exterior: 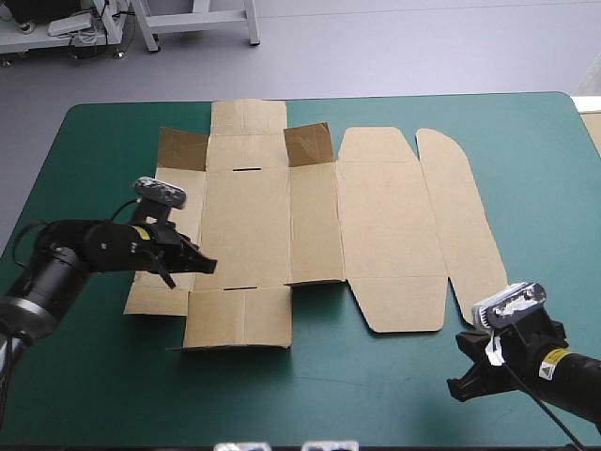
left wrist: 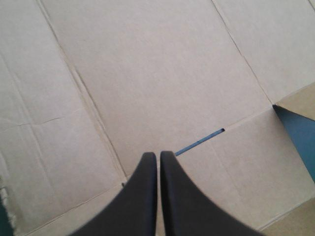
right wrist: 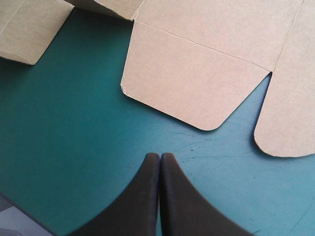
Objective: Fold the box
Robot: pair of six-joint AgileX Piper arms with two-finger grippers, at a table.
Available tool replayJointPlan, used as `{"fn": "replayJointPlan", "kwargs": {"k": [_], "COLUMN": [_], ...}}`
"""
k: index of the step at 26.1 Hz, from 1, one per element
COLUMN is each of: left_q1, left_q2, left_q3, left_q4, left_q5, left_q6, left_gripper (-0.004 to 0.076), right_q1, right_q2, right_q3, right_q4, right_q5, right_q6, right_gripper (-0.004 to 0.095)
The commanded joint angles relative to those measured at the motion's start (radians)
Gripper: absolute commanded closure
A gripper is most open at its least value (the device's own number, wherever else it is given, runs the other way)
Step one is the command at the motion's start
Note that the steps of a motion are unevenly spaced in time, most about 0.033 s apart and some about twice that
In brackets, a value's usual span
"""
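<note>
The box [exterior: 310,225] lies flat across the middle of the table [exterior: 394,404], its far flap close to the table's far edge. The left gripper [exterior: 205,266] is over the box's left part, toward its near side. The right gripper [exterior: 462,385] is over the table near its near right corner, in front of the box's right flaps and apart from them.

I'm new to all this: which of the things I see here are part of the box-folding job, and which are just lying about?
For the job: the box, mostly flat; the left gripper, shut, above it; the right gripper, shut, off to its side.
Just lying about: what looks like an edge of more board at the table's right edge.
</note>
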Motion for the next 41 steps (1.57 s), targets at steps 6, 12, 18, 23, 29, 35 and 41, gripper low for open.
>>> {"fn": "replayJointPlan", "kwargs": {"k": [6,12,18,23,29,35,41], "left_q1": [0.576,0.878,0.929,0.927,0.925,0.797,0.581], "left_q2": [-0.022,-0.022,0.023,0.139,0.394,0.587,0.686], "left_q3": [-0.05,-0.05,-0.05,-0.05,-0.052,-0.068,-0.202], "left_q4": [-0.415,-0.545,-0.546,-0.585,-0.729,-0.742,-0.543], "left_q5": [0.258,0.38,0.345,0.342,0.428,0.442,0.442], "left_q6": [0.42,0.486,0.501,0.545,0.648,0.693,0.539], "left_gripper": [0.071,0.0708,0.0539,0.0281,0.0231,0.0231,0.0234], "right_q1": [-0.001,-0.001,-0.001,-0.001,-0.001,-0.001,-0.001], "right_q2": [0.008,0.008,0.008,0.008,0.008,0.008,0.008], "right_q3": [-0.028,-0.028,-0.028,-0.028,-0.028,-0.028,-0.028], "right_q4": [0.015,0.015,0.015,0.024,0.017,0.015,0.021], "right_q5": [-0.077,-0.078,-0.089,-0.064,-0.055,-0.057,-0.051], "right_q6": [-0.025,-0.03,-0.032,-0.032,-0.04,-0.043,-0.034], "right_gripper": [0.0926,0.0926,0.0926,0.0926,0.0926,0.0926,0.0926]}}
